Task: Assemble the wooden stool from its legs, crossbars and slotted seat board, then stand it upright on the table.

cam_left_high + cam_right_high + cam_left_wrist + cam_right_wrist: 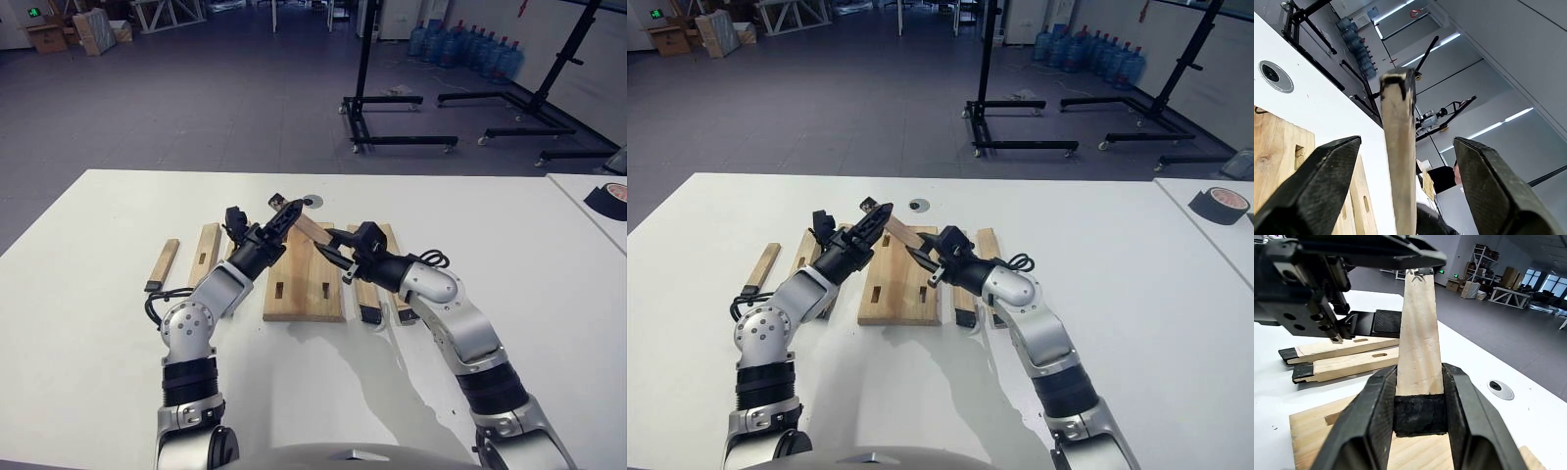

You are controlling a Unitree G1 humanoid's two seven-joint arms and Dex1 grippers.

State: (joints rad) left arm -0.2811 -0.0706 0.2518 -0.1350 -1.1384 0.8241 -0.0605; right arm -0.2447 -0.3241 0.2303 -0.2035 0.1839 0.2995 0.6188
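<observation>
While poised over the slotted seat board (306, 289) on the table (88, 294), held one crossbar (1419, 323) tilted and clear of it. Judged step in hand as handover or steadying of crossbar between arms ahead of slotting. Advised closing squarely on bare wood near free end, releasing only after firm second hold. Recorded right gripper (1419, 378) clamped tight on black-capped end; recorded left gripper (1406, 142) spread wide astride free end, no contact discernible. Logged loose wooden pieces (206, 253) flat beside board.
</observation>
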